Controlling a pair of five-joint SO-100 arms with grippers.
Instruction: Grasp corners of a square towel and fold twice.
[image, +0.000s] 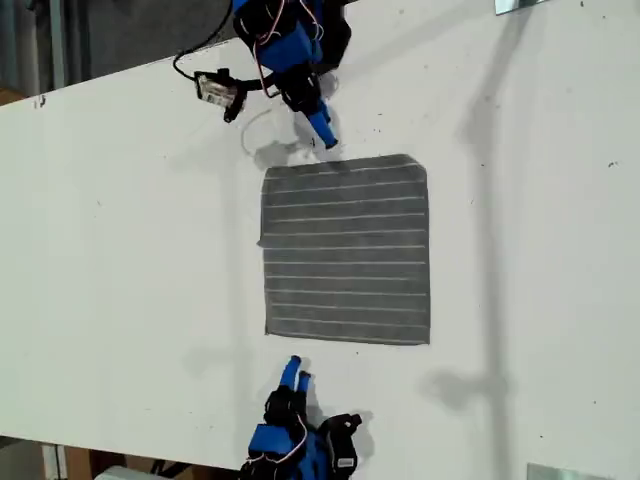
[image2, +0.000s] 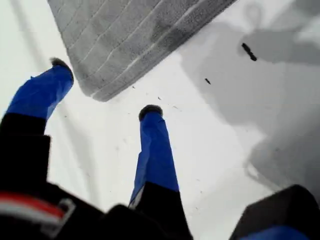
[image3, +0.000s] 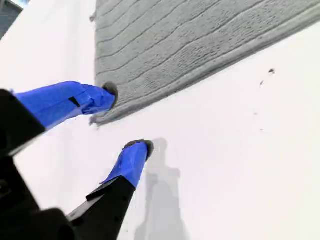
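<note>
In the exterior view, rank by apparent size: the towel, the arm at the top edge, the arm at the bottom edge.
1. The towel, clearly the largest, lying flat on the white table.
2. The arm at the top edge.
3. The arm at the bottom edge.
Both arms are cut off by the frame, so their order is unsure.

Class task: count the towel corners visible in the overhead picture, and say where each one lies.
4, none hidden: towel corners at the exterior view's upper left, upper right, lower left, lower right.
</note>
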